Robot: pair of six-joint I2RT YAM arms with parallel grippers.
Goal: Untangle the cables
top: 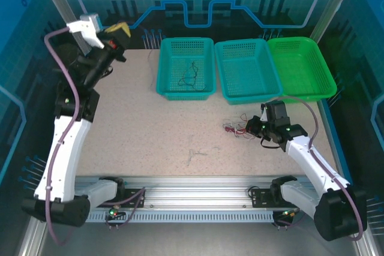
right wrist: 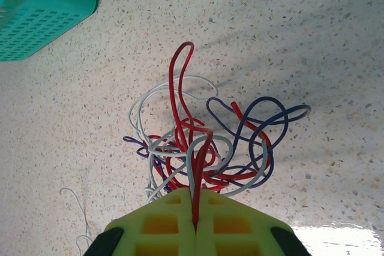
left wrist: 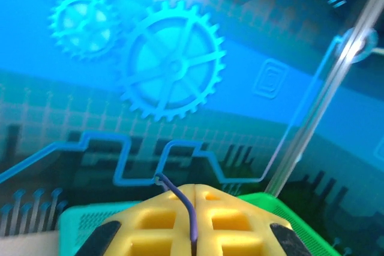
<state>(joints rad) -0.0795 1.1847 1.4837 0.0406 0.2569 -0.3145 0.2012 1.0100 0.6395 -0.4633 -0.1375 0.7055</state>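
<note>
Yellow left fingers [left wrist: 207,195], high near the far left corner of the bench [top: 138,130], are pressed together on a thin purple cable [left wrist: 185,205] that runs out between their tips. Low over the bench a little right of its middle, the right fingers [right wrist: 207,205] are clamped tight on a red cable [right wrist: 179,82] rising from a tangle of red, white and dark blue cables [right wrist: 240,148] that lies in front of the middle teal basket [top: 249,70]. One black cable [top: 191,77] lies in the left teal basket [top: 163,70], and a pale cable [top: 195,155] lies alone on the bench toward its near edge.
</note>
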